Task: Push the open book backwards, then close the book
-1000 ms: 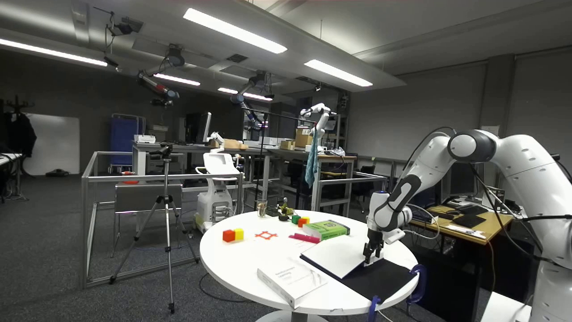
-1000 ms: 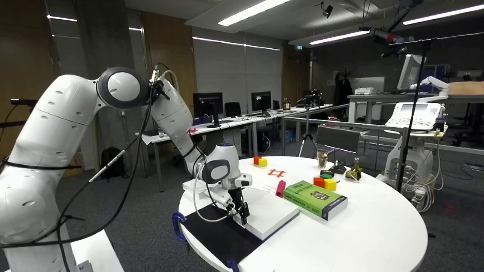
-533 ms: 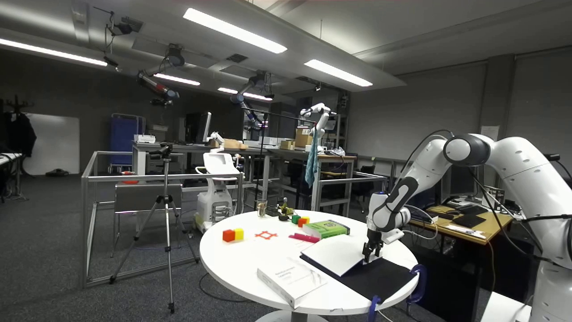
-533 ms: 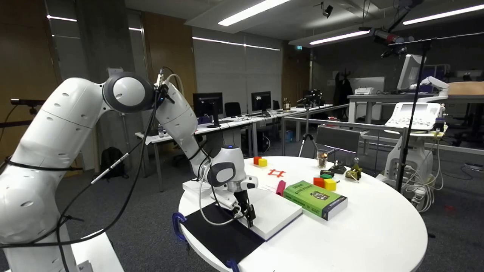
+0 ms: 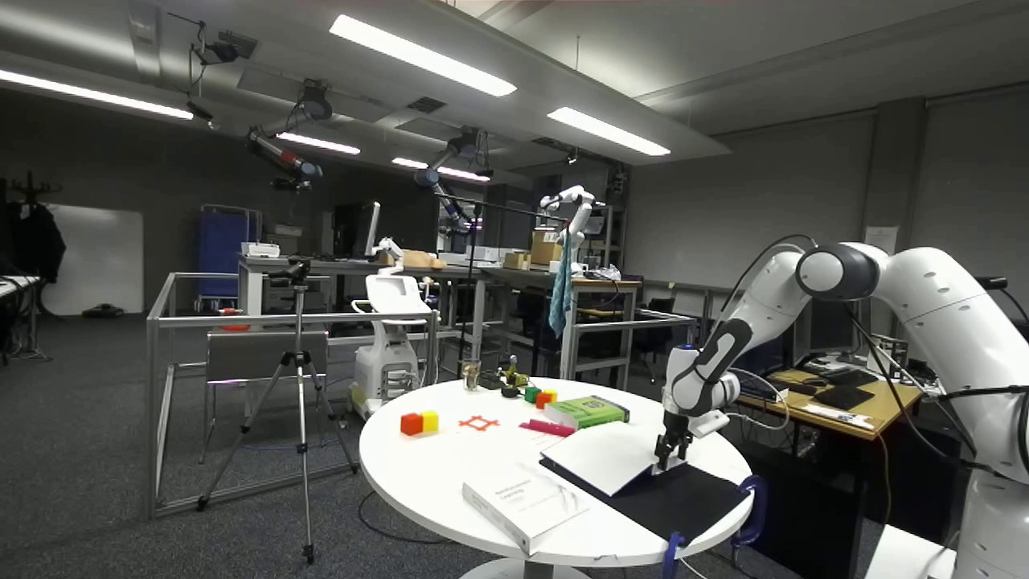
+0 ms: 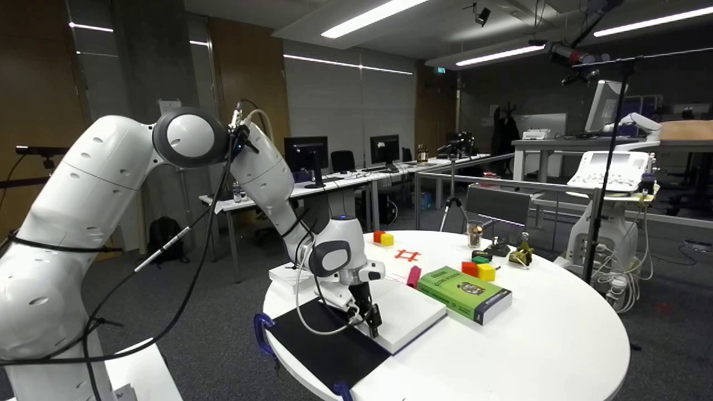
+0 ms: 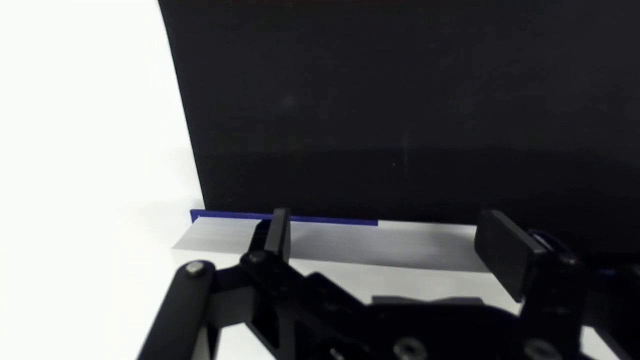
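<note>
Pushing the open book (image 6: pixel 409 314) away from the arm (image 6: pixel 189 136) may jam it against the green book (image 6: pixel 462 292) just beyond. Contact near one end of the page edge may rotate it; contact too high may slip over the pages. The book lies pages up; a black panel (image 6: pixel 331 353) separates those pages from the arm-side edge of the round tabletop (image 6: pixel 529 356). The arm arches over that edge, elbow high, gripper (image 7: pixel 385 227) pointing down at the page edge, fingers (image 7: pixel 502 255) wide apart, holding nothing.
</note>
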Available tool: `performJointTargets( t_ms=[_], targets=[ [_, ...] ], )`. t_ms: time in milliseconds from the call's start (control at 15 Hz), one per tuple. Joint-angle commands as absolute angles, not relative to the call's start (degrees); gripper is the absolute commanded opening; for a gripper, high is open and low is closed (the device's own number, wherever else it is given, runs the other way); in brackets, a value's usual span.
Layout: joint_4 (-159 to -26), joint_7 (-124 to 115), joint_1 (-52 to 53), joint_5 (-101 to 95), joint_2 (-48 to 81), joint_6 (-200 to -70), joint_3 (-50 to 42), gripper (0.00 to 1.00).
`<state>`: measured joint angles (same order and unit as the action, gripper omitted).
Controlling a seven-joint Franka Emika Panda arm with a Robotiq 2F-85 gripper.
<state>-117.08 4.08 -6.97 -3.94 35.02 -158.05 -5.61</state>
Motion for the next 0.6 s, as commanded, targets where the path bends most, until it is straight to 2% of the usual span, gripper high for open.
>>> performJointTargets(
  t_ms=[0,533],
  targets=[
    [-119.1,5.2,-7.1,-4.0,31.1,-157.4,-5.0,1.0],
    [-124.8,4.4,-2.2,-5.8,21.1,-149.9,-3.3,1.0]
  ],
)
